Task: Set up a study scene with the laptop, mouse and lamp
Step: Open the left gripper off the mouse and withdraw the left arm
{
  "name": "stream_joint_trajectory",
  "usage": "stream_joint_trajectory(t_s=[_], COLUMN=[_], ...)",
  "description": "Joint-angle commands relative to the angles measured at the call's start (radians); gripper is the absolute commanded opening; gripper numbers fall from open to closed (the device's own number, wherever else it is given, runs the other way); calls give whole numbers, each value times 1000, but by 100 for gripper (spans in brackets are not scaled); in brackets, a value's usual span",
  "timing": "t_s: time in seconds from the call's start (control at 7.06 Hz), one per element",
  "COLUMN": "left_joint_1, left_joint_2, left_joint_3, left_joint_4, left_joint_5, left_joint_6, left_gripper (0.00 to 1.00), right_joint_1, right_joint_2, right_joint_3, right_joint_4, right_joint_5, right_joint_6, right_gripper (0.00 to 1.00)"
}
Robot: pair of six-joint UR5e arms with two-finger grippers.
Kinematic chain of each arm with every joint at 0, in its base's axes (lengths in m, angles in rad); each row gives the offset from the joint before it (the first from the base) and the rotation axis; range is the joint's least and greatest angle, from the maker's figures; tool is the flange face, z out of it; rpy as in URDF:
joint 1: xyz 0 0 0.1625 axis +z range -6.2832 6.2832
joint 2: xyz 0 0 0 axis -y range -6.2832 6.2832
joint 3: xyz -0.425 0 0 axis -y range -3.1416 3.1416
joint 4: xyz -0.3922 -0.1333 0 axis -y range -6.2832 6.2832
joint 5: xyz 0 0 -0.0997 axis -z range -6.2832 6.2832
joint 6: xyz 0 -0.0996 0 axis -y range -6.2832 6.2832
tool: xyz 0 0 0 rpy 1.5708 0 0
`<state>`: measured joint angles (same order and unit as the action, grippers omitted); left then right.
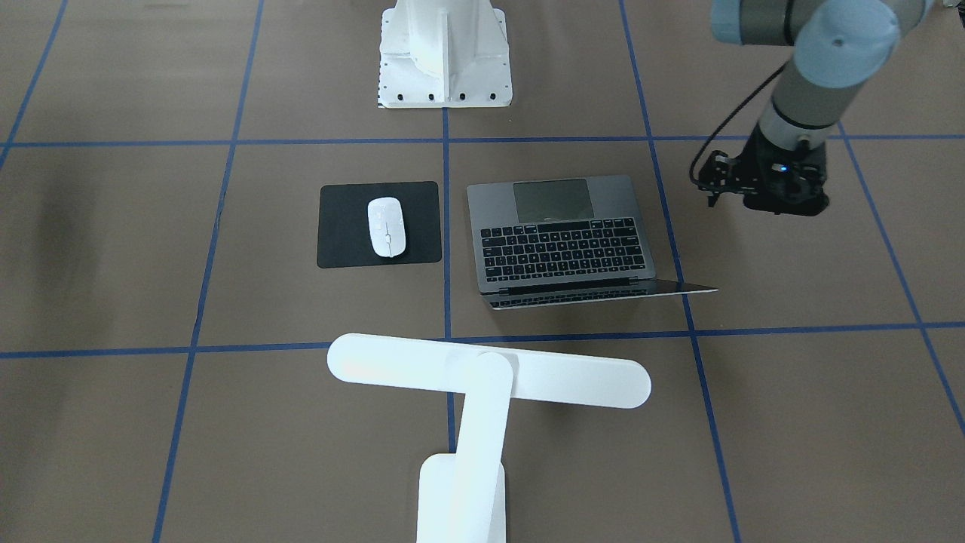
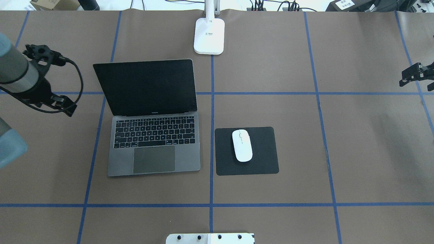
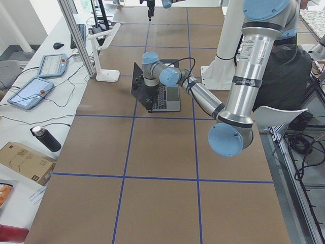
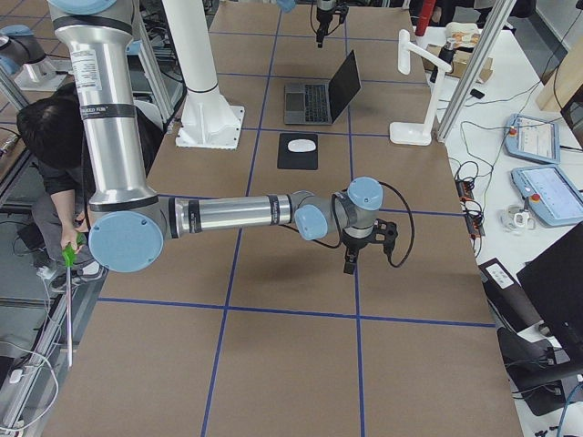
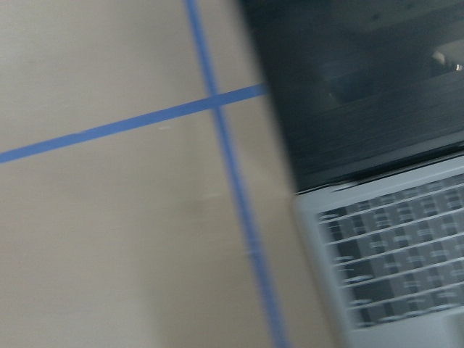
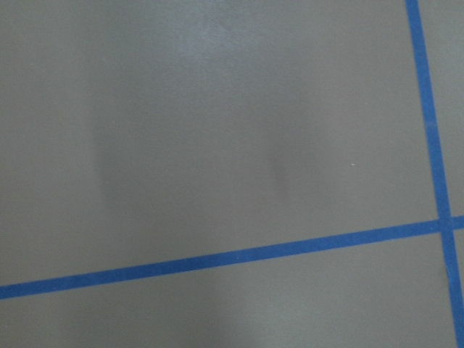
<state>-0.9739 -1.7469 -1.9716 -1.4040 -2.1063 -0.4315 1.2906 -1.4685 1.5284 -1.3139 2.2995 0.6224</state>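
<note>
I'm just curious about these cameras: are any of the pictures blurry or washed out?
Left wrist view: smeared, the laptop keys run together. Right wrist view: soft, only table and blue tape. Front-facing view: the lamp is blown out to flat white. Overhead view: sharp, the mouse crisp on its pad.

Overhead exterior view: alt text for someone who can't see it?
An open laptop sits on a brown table gridded with blue tape, a white mouse on a black mouse pad beside it, a white lamp base behind. The robot's left arm and right gripper hang at the edges, touching nothing.
</note>
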Motion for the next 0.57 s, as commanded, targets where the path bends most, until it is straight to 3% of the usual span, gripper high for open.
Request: stream_joint_trajectory(t_s=[0.0,0.14,0.42], left_joint_1=[-260,-352,-472], left_joint_2=[67,67,69], left_joint_3=[180,273,341], left_joint_4=[-82,-91,-90], left_joint_5=[-159,-173,-172], left_joint_6=[273,422,575], left_gripper=[99,99,99], right_joint_1=[51,88,166], right_joint_2=[-67,-94,-144], right_joint_3=[28,29,33], right_joint_4=[1,-2,-2], right_joint_5=[35,46,78], right_joint_6=[-38,-137,-213], right_gripper=[99,99,99])
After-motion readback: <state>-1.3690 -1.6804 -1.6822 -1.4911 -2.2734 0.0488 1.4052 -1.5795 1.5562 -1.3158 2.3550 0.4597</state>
